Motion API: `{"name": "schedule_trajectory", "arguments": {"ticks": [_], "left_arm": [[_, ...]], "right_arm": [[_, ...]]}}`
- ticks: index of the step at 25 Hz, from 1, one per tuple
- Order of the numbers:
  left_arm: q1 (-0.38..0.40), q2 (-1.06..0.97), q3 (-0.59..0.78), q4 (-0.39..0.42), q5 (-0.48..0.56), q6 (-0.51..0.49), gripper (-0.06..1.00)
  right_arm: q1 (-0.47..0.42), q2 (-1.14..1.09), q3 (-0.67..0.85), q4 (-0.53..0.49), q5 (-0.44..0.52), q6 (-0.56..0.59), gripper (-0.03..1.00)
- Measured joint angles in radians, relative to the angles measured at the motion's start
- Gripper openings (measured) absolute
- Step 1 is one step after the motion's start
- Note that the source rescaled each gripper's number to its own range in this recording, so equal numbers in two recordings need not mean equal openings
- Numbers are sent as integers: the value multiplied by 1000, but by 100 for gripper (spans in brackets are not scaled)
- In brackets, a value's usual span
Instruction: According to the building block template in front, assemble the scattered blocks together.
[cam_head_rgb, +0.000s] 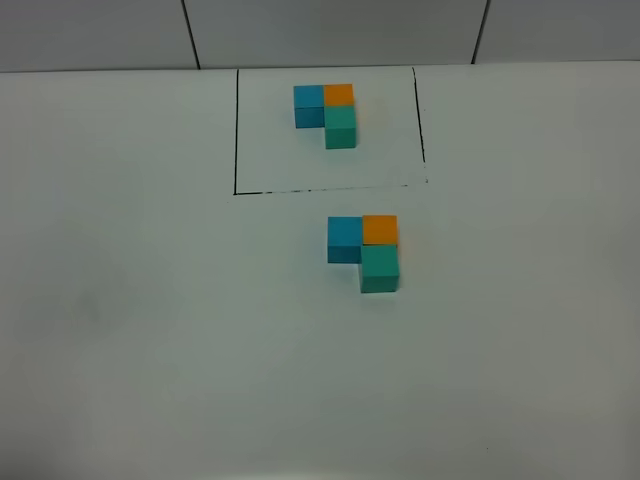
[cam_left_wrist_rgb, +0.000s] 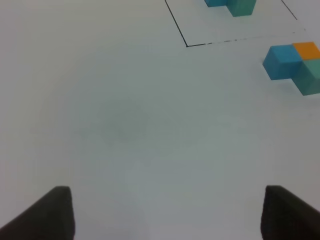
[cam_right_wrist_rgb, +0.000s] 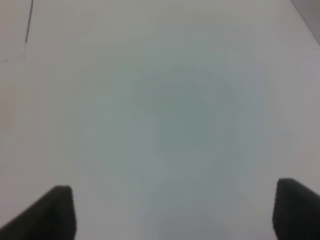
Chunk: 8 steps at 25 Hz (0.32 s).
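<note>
Blue, orange and teal-green scattered blocks (cam_head_rgb: 363, 252) sit joined in an L, ahead and to the right of the left gripper (cam_left_wrist_rgb: 167, 212), fingers spread, empty. Template (cam_head_rgb: 327, 115) inside black rectangle (cam_head_rgb: 237, 140), farther ahead. Right gripper (cam_right_wrist_rgb: 172, 212) spread too; its view shows bare white table (cam_right_wrist_rgb: 175, 110), no blocks.

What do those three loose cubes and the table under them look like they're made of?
The blue cube, orange cube and teal-green cube look like painted wood or dense plastic: flat even colour, matte, crisp edges, no glare. Which one can't be told. The table looks like a smooth white laminate or board with a dull sheen and a black line drawn on it.
</note>
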Motion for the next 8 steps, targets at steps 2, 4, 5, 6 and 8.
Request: {"name": "schedule_trajectory", "arguments": {"ticks": [2,4,5,6,8], "left_arm": [[0,0,0,0,0,0,69],[0,0,0,0,0,0,69],[0,0,0,0,0,0,69],[0,0,0,0,0,0,69],[0,0,0,0,0,0,69]], "right_arm": [[0,0,0,0,0,0,63],[0,0,0,0,0,0,63],[0,0,0,0,0,0,63],[0,0,0,0,0,0,63],[0,0,0,0,0,0,63]]}}
